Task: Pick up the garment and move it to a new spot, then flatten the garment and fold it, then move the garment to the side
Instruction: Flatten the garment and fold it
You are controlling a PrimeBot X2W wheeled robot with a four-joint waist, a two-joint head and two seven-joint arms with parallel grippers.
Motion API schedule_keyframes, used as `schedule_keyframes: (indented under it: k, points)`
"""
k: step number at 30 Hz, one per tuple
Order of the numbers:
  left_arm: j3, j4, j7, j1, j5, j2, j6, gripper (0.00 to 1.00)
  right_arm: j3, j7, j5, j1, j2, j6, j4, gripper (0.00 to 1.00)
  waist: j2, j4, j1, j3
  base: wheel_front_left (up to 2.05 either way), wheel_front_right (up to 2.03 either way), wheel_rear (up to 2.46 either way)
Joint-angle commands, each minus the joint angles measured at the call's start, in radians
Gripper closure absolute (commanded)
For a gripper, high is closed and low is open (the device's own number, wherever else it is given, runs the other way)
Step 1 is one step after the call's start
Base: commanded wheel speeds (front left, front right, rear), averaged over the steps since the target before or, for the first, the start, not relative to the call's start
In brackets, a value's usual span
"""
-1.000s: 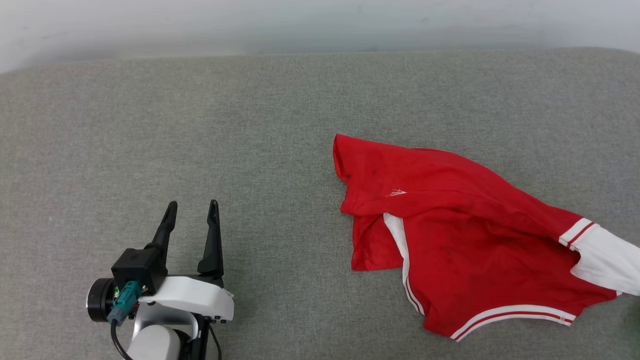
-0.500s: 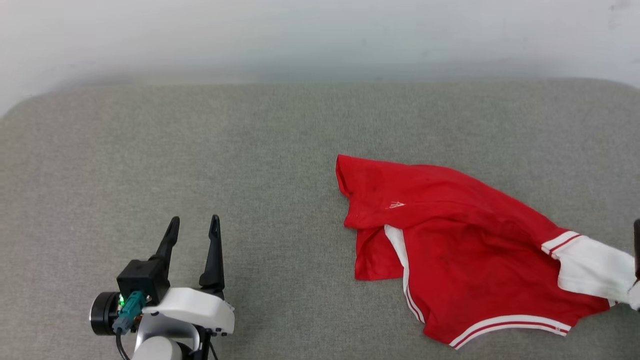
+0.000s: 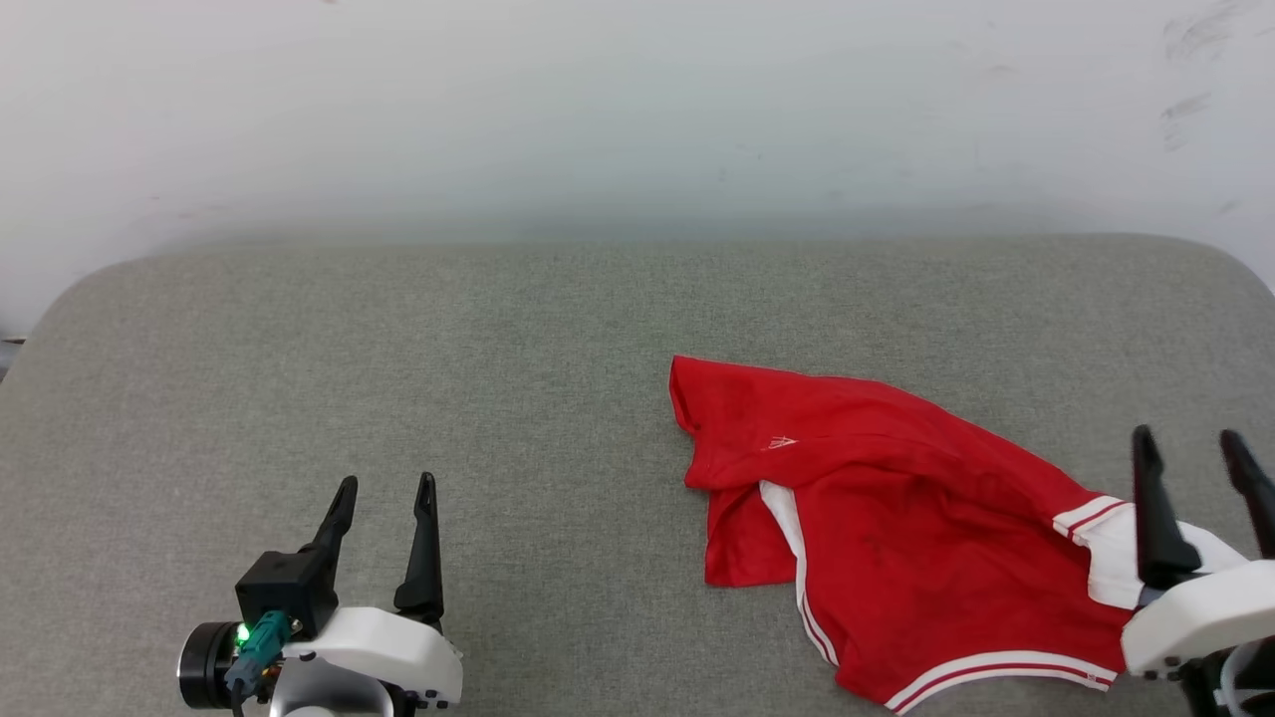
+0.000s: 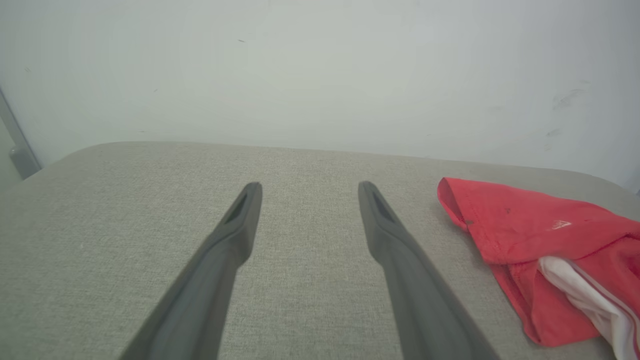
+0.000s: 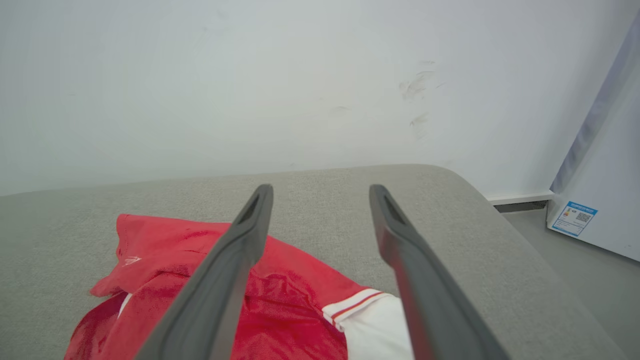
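Since nothing is gripped yet, step in hand: the first pick-up is judged to be in preparation; flattening, folding and setting aside are not begun.
Red-and-white top (image 3: 896, 528): it is found crumpled on the right half of the grey upholstered pad (image 3: 498, 329), toward the near edge, with one part tucked under and the striped hem (image 3: 986, 669) turned to that edge.
White sleeve (image 3: 1108, 558): it is stretched toward the pad's right edge and partly hidden by the right gripper.
Right gripper (image 3: 1185, 435): its fingers are held apart and empty over the sleeve; the cloth is not touched.
Left gripper (image 3: 386, 482): its fingers are spread and empty over bare pad by the near edge, well apart from the top.
Next move: a descent onto the sleeve and a firm closing on the cloth are called for. A second hold by the left gripper on the top's left side would probably be needed, so that bunching is avoided.
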State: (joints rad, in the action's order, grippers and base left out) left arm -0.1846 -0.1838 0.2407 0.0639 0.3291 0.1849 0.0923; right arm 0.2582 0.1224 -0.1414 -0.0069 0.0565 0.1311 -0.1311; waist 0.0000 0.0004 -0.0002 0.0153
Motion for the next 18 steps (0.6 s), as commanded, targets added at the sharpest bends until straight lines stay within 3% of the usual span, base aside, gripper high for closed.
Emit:
schedule_keyframes:
  k: [1, 7, 18]
  points:
    - [-0.002, 0.007, -0.003, -0.013, 0.002, 0.006, 0.003, 0.0, -0.022, 0.008, -0.002, 0.024, -0.006, -0.001, -0.025, 0.0, 0.0, 0.0, 0.0002, -0.004, 0.0, 0.0, 0.0]
    - [-0.008, 0.015, -0.012, -0.008, 0.002, 0.012, 0.007, 0.0, -0.161, 0.095, 0.002, 0.083, -0.006, -0.001, -0.055, 0.0, 0.0, 0.0, 0.0002, -0.003, 0.0, 0.0, 0.0]
    - [-0.022, 0.023, -0.008, 0.035, 0.003, 0.008, 0.003, 0.0, -0.473, 0.377, -0.155, 0.064, 0.172, -0.001, 0.034, 0.0, 0.0, 0.038, 0.0002, 0.058, 0.0, 0.0, 0.0]
